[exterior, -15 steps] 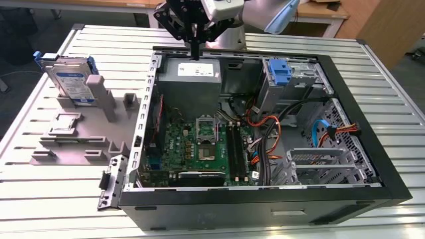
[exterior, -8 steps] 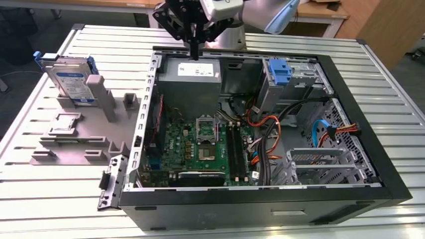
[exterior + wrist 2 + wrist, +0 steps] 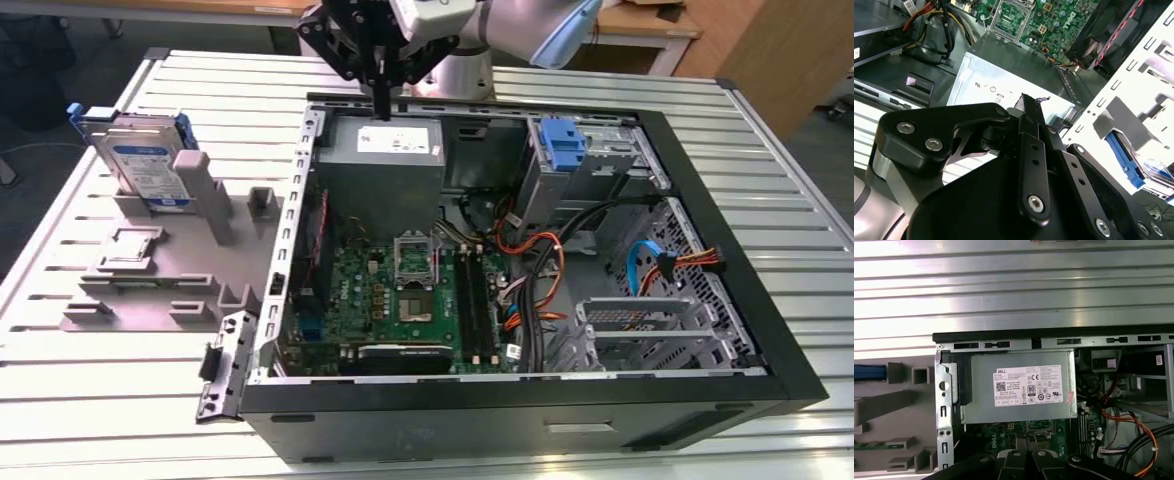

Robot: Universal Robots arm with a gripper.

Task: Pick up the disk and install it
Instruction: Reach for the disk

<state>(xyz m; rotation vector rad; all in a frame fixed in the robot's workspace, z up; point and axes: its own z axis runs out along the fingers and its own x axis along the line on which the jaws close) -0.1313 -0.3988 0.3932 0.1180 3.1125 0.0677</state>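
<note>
while claw (image 3: pixel 383 112) hovers, disk (image 3: pixel 144 160) stands apart

Silver-grey arm (image 3: pixel 534 30), black screw-studded fingers (image 3: pixel 1031 150)

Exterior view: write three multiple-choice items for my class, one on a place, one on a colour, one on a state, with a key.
1. Where is the disk? A on the motherboard; B in the grey holder beside the case; C in a case bay.
2. What colour is the bracket inside the case? A red; B green; C blue.
3. How does the disk sit? A upright on edge; B flat, label up; C leaning on the case.
Key: B, it stands in the holder at the exterior view's left of the case; C, its plastic shows blue; A, its label faces sideways.
</note>
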